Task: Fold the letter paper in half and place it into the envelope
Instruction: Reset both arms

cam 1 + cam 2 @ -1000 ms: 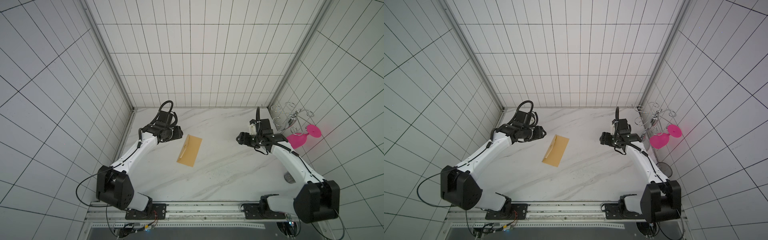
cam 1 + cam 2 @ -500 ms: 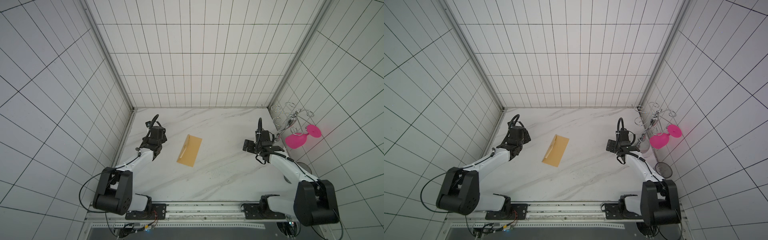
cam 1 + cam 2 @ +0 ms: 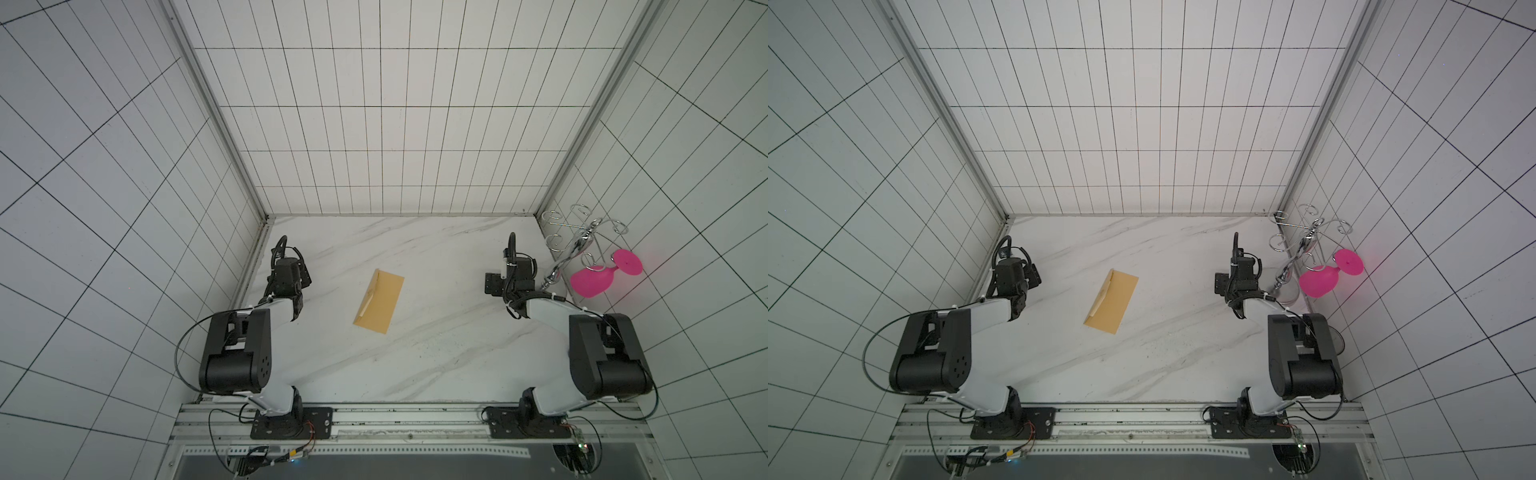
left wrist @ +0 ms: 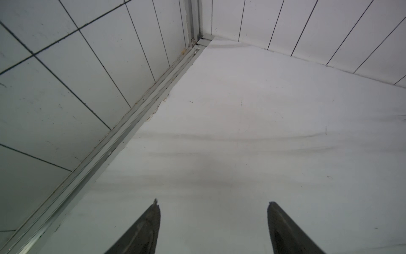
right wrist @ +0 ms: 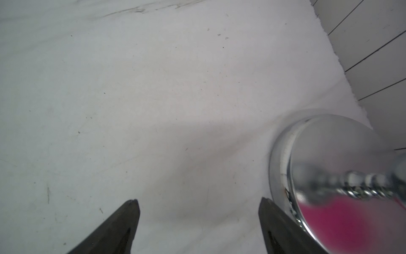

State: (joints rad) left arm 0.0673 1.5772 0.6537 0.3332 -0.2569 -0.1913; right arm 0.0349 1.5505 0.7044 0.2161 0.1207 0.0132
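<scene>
The tan-brown envelope (image 3: pixel 380 306) (image 3: pixel 1113 301) lies flat and slanted at the middle of the marble table, in both top views, with nothing touching it. A thin pale strip (image 3: pixel 366 305) runs along its left long edge and may be the letter paper's edge; the rest of the letter paper is hidden. My left gripper (image 4: pixel 213 203) (image 3: pixel 290 272) is folded back low at the table's left side, facing the back left corner, open and empty. My right gripper (image 5: pixel 198 201) (image 3: pixel 514 276) sits low at the right side, open and empty, far from the envelope.
A chrome glass rack (image 3: pixel 582 239) stands at the back right with a pink glass (image 3: pixel 592 280) hanging on it. Its shiny round base (image 5: pixel 312 154) is right beside one right fingertip. Tiled walls close in three sides, with a metal rail (image 4: pixel 123 136) along the left wall.
Both arms have drawn back from over the table and folded down toward the sides. The envelope has not moved.
</scene>
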